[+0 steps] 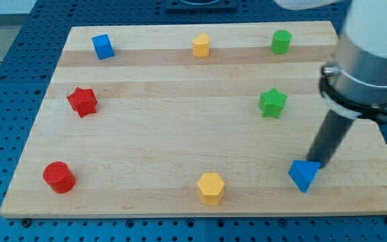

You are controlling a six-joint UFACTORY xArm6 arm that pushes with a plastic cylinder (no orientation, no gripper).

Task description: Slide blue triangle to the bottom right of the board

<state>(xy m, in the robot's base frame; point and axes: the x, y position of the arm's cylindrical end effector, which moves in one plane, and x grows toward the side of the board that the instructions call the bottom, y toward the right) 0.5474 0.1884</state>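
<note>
My tip (312, 163) touches the blue triangle (304, 175) at its 1 o'clock — nearly home, a short push toward 4 o'clock left — no jaws on this rod.

A pale wooden board (180, 101) with visible grain bands fills most of the view. It lies on a blue bench (5, 81) with a regular grid of small holes, showing from 7 to 11 o'clock and along 6 o'clock. Lighting is even and bright, with soft shadows.
</note>
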